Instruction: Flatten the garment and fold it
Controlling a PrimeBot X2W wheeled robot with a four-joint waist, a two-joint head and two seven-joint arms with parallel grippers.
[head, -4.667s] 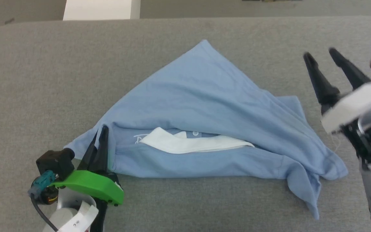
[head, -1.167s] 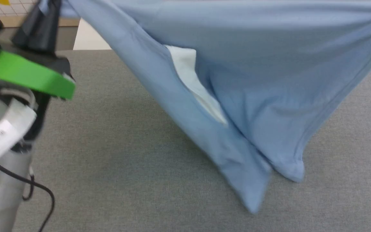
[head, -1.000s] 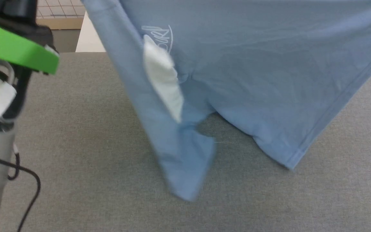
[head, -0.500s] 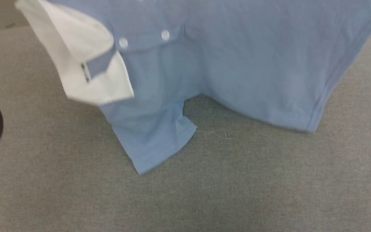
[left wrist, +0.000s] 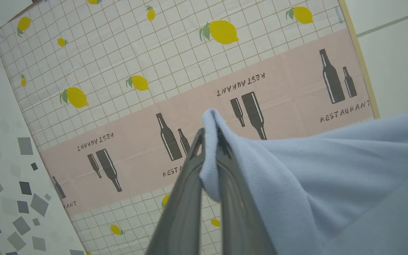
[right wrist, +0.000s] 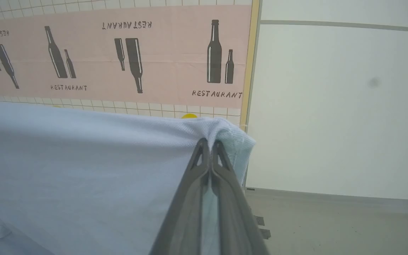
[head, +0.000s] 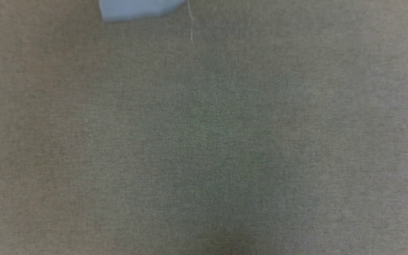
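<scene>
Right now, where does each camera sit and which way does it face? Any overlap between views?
Head view: on the head, looking down at the grey surface; a bit of the garment at the top edge.
Left wrist view: left wrist, facing the printed wall sheet along the left gripper, shut on the garment.
Right wrist view: right wrist, facing that sheet and a white panel along the right gripper, shut on the garment.
Shared: both wrist views see the sheet; all three see the garment.

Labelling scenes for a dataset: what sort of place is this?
Probably an indoor test set-up: a grey fabric-covered surface, a printed lemon-and-bottle backdrop reading RESTAURANT, and a plain white wall panel.
</scene>
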